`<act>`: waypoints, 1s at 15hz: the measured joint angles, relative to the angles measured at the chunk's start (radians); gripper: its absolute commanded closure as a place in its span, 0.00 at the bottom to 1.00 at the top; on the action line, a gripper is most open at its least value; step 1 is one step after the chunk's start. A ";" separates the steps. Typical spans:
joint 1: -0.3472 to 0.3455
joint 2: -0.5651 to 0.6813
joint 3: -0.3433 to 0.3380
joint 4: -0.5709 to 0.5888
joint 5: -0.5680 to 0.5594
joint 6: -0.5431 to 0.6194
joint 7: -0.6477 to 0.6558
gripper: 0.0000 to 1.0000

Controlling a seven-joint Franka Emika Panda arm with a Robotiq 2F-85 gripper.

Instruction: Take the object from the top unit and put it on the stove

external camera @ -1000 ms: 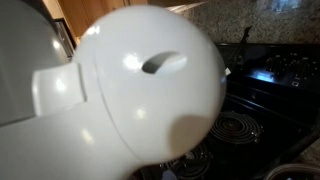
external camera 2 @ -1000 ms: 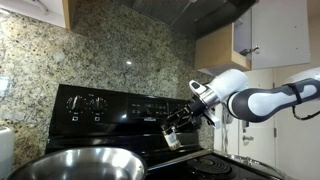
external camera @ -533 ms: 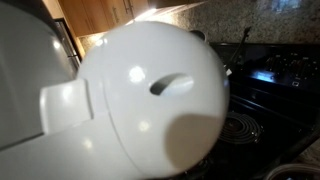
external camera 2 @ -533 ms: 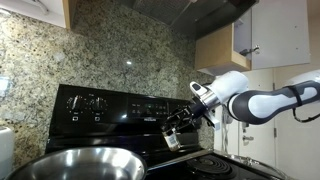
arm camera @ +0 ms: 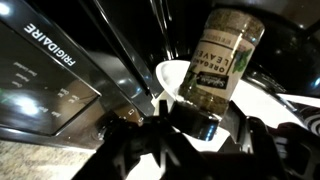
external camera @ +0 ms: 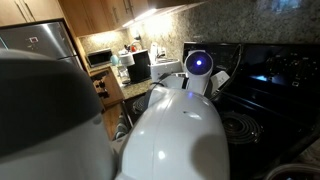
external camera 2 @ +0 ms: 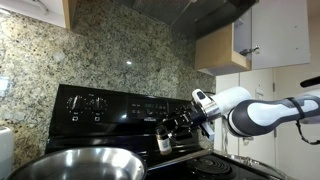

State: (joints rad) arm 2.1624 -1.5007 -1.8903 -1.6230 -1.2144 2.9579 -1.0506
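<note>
The stove shows in both exterior views [external camera: 262, 100] [external camera 2: 100, 105]: glossy black, with ringed burners and a raised back panel with knobs. My gripper [external camera 2: 172, 128] is shut on a small spice jar [external camera 2: 163, 141] and holds it just above the cooktop, in front of the back panel. In the wrist view the gripper [arm camera: 195, 120] clamps the jar's dark cap end. The jar [arm camera: 226, 55] holds green leaves and has a light label. The FRIGIDAIRE panel [arm camera: 55, 65] lies to the left. The top unit shows in an exterior view.
A large steel pan [external camera 2: 75, 165] fills the foreground in an exterior view. My white arm [external camera: 170, 135] blocks much of an exterior view; behind it are a fridge [external camera: 35, 40] and a small microwave [external camera: 100, 58]. A white dish [arm camera: 172, 80] lies under the jar.
My arm has carried the jar left and slightly lower, closer to the back panel. The arm's white shell has shifted, uncovering the kitchen behind it.
</note>
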 measured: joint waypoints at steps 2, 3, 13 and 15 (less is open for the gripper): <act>0.008 0.002 -0.002 -0.016 0.172 0.060 -0.147 0.68; 0.011 0.003 0.001 -0.022 0.246 0.075 -0.199 0.68; 0.122 0.042 -0.088 0.175 0.336 0.087 -0.140 0.68; 0.156 0.056 -0.121 0.215 0.336 0.084 -0.096 0.43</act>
State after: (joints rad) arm 2.3181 -1.4444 -2.0111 -1.4081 -0.8788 3.0416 -1.1464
